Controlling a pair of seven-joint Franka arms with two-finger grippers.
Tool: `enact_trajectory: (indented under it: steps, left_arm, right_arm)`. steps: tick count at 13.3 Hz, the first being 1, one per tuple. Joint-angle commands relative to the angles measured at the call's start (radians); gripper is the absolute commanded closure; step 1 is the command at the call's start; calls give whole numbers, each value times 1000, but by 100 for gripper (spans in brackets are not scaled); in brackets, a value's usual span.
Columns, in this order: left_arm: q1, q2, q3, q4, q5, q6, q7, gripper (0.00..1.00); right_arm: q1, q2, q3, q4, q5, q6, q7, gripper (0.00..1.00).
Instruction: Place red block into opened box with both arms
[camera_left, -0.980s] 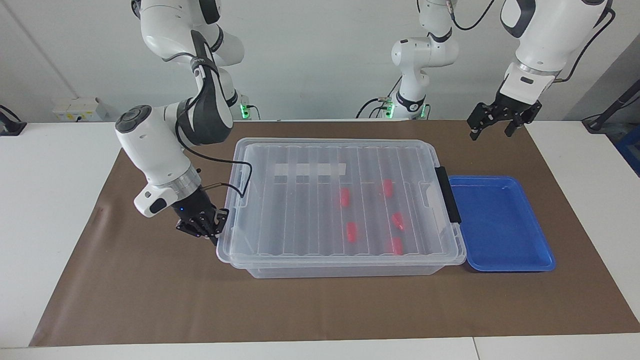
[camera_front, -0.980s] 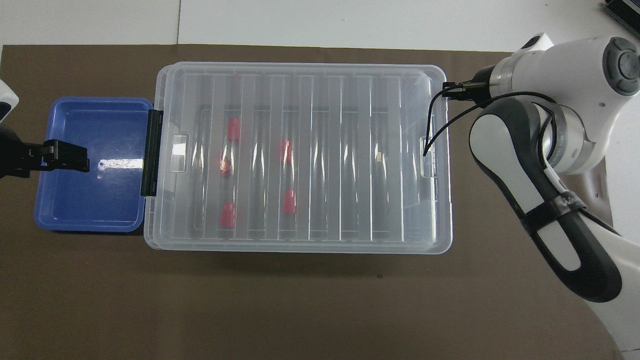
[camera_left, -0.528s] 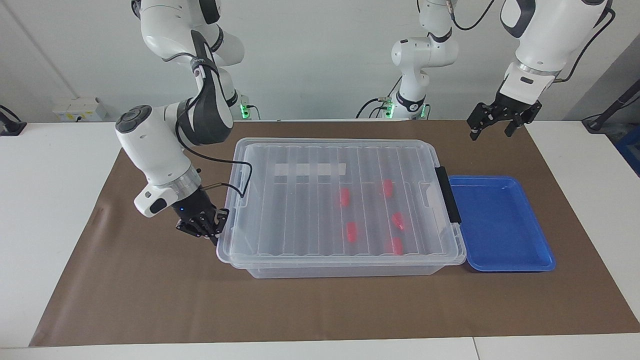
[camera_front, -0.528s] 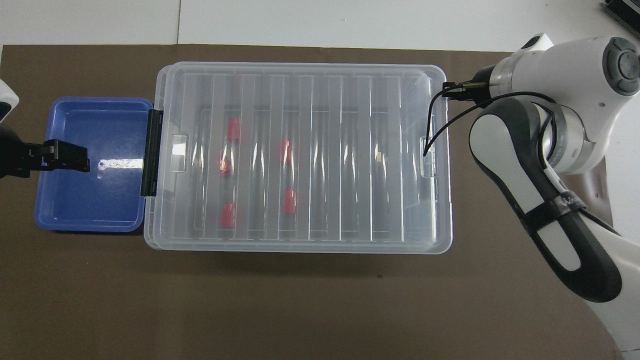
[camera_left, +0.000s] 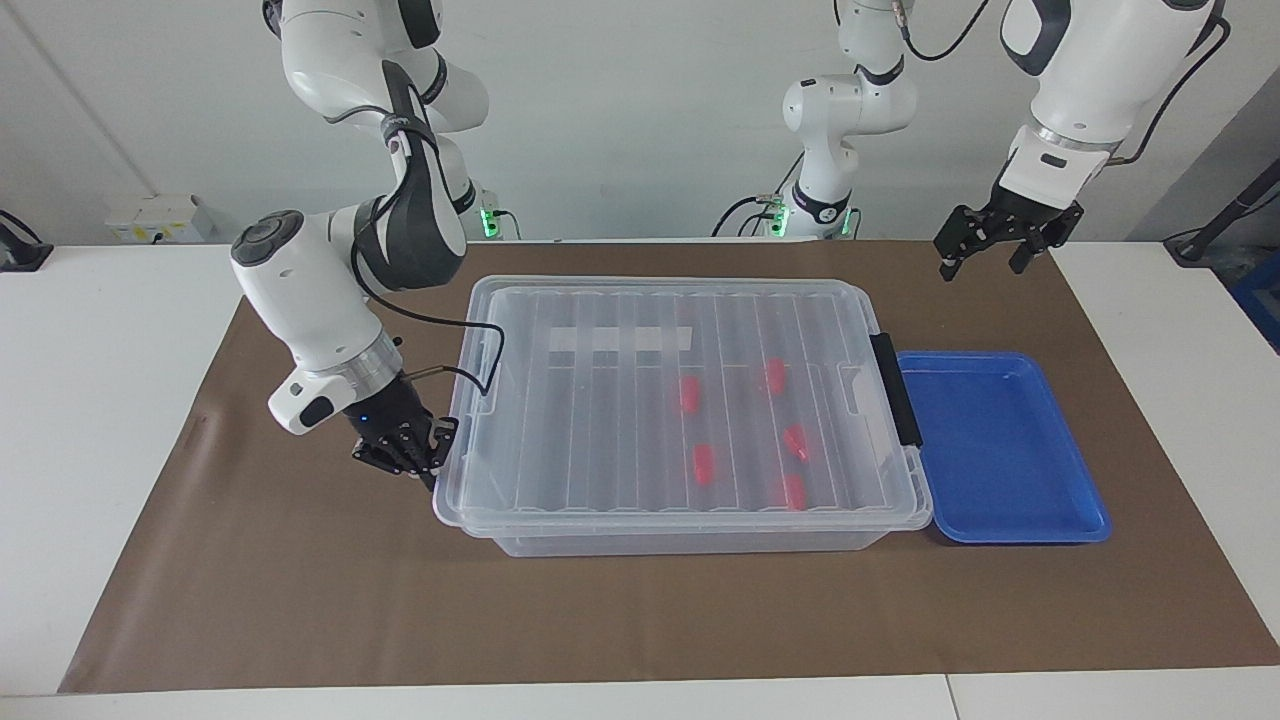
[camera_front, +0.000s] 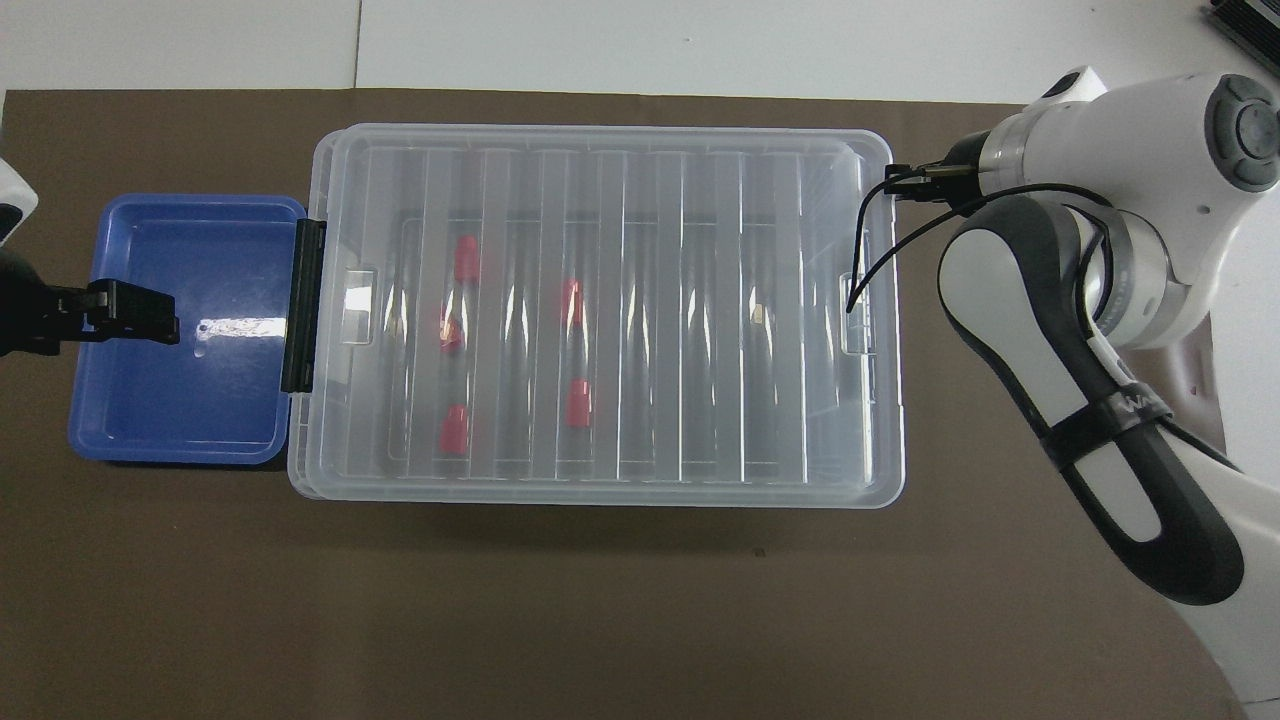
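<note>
Clear box (camera_left: 600, 500) at frame centre, lid sitting on; five red blocks (camera_left: 704, 464) lying inside.
Loading appearing complete, lid seemingly closing; right gripper (camera_left: 412, 452), fingertips shut, pressing at the lid's corner, centre-left of the facing view; left gripper (camera_left: 985, 243), open and empty, hanging upper right, above the blue tray (camera_left: 1070, 525).

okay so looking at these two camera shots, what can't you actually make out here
- Right gripper: in the facing view it sits low at the box lid's corner; whether it holds the rim cannot be told. In the overhead view its fingertips show at the lid's right edge.
- Red blocks: seen only through the ribbed lid, so their outlines smear in both views.
- Left gripper: raised near the blue tray; the overhead view's edge crops it.
</note>
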Motion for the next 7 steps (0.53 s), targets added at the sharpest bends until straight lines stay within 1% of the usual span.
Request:
enact_trajectory:
  steps: [1, 2, 3, 4, 5, 7]
  left_arm:
    - [-13, -16, 14, -14, -14, 20, 1, 0]
    - [-13, -16, 14, -14, -14, 20, 4, 0]
    - [-13, -16, 14, -14, -14, 20, 4, 0]
    - [-13, -16, 14, -15, -14, 20, 4, 0]
    - [-13, -16, 14, -14, -14, 20, 3, 0]
    - [-13, -16, 14, -15, -14, 20, 1, 0]
  right_arm:
    - [-5, -26, 4, -29, -1, -20, 14, 100]
    - [-14, -35, -2, -26, -47, -47, 10, 100]
    - [-21, -50, -4, -14, -129, -98, 10, 76]
    - [-47, -85, -2, -14, -187, -133, 9, 1]
    - [-61, -118, -4, -16, -217, -171, 9, 0]
    - [-69, -187, -7, -14, -233, -273, 23, 0]
